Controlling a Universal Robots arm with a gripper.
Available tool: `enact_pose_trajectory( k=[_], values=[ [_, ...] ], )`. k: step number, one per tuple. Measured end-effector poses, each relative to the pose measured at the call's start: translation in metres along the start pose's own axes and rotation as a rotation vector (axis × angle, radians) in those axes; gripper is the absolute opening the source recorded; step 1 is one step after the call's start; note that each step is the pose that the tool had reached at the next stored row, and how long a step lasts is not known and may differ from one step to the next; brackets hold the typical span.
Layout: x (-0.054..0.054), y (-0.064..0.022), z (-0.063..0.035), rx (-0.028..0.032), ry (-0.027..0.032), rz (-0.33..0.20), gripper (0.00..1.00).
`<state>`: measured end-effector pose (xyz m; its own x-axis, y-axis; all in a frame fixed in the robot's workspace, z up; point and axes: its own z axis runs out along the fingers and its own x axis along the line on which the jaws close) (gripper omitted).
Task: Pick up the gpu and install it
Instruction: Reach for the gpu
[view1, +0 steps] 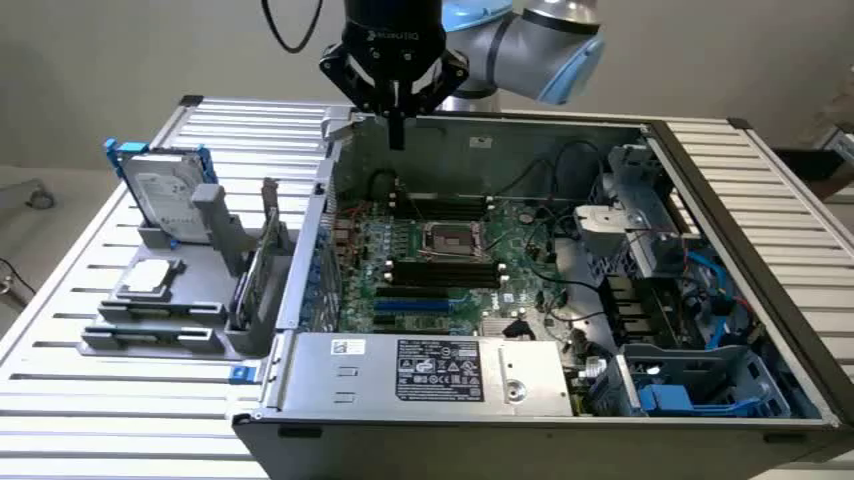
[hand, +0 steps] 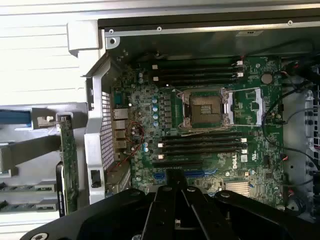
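Observation:
The gpu stands on its edge in a grey holder, just outside the open computer case on the exterior view's left. The wrist view shows its green board and silver end bracket beside the case's perforated wall. My gripper hangs above the motherboard in the case, fingers pressed together and holding nothing. Seen from the wrist, the black fingers point down over the motherboard, well apart from the gpu.
A silver hard drive in a blue frame stands at the holder's far end, with a processor chip and narrow black memory sticks nearer. Inside the case are cables, a drive cage and a power supply.

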<state>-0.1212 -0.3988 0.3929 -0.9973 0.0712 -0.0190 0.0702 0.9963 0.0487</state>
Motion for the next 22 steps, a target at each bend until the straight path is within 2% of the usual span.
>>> enact_pose_trajectory(
  k=[9, 17, 22],
  values=[
    [0.001, 0.0002, -0.0048, -0.0002, 0.0000, 0.000, 0.11],
    [0.029, 0.0011, -0.0042, 0.0000, 0.0019, -0.001, 0.11],
    [0.048, 0.0008, -0.0016, 0.0012, 0.0058, -0.003, 0.11]
  ],
)
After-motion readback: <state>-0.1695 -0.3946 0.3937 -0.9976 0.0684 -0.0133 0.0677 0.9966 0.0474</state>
